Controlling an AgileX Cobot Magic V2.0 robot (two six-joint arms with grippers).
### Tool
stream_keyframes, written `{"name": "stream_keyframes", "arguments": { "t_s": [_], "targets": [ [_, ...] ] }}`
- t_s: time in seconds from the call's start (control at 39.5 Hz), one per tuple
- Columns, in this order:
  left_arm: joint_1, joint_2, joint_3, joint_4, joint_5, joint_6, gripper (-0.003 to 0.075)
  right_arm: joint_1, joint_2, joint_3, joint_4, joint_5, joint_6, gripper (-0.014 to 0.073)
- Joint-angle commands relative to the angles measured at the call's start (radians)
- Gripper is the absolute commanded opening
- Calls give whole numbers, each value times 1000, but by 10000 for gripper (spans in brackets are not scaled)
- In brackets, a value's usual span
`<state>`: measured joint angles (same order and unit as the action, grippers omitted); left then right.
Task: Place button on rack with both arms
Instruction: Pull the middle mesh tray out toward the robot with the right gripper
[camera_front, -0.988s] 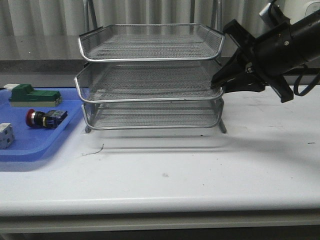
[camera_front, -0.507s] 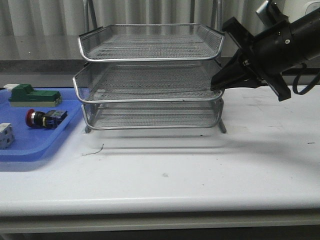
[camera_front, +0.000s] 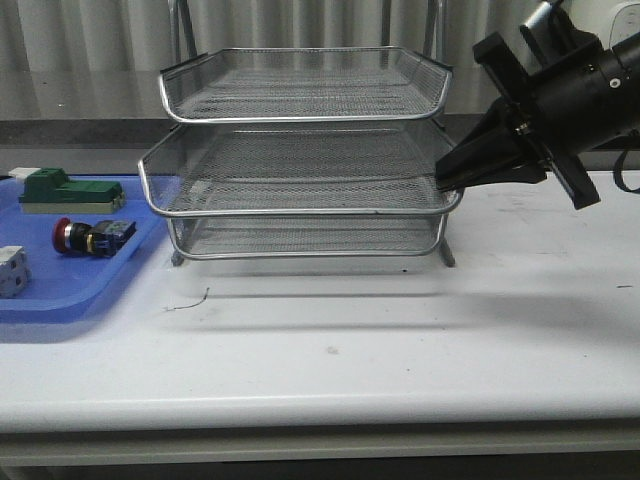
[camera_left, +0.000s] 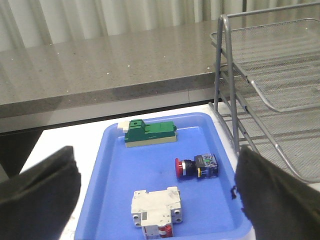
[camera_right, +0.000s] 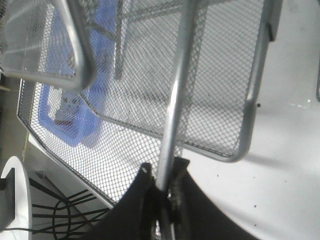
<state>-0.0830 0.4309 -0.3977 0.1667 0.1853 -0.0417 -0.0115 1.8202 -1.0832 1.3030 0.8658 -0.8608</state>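
The button (camera_front: 92, 237) (camera_left: 196, 166), red-headed with a dark body, lies on its side in the blue tray (camera_front: 60, 300) (camera_left: 115, 170) at the left. The silver wire-mesh rack (camera_front: 300, 150) (camera_left: 280, 90) stands mid-table with three tiers. Its middle tray (camera_front: 300, 185) (camera_right: 150, 120) juts forward of the others. My right gripper (camera_front: 445, 180) (camera_right: 163, 177) is shut on that tray's right rim. My left gripper (camera_left: 157, 200) hangs open above the blue tray, the button between and beyond its fingers (camera_left: 35, 195), untouched. The left arm does not show in the front view.
A green rectangular block (camera_front: 68, 190) (camera_left: 151, 133) lies at the tray's far side and a white cube-like part (camera_front: 12, 271) (camera_left: 156, 210) at its near side. A grey stone ledge (camera_left: 100, 70) runs behind the table. A small dark wire scrap (camera_front: 190, 300) lies on the white tabletop.
The right gripper has drawn the middle tray forward, toward the table's front; its rim now stands out past the top and bottom trays. The button has not moved.
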Motion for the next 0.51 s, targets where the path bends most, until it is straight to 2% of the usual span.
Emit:
{"name": "stream_keyframes", "arguments": {
  "t_s": [0.0, 0.48],
  "targets": [
    [-9, 11, -34, 1, -79, -2, 599, -16, -43, -19, -58, 112, -1, 22],
    [-9, 11, -34, 1, -79, -2, 599, -18, -43, -18, -261, 238, 50, 22]
  ]
}}
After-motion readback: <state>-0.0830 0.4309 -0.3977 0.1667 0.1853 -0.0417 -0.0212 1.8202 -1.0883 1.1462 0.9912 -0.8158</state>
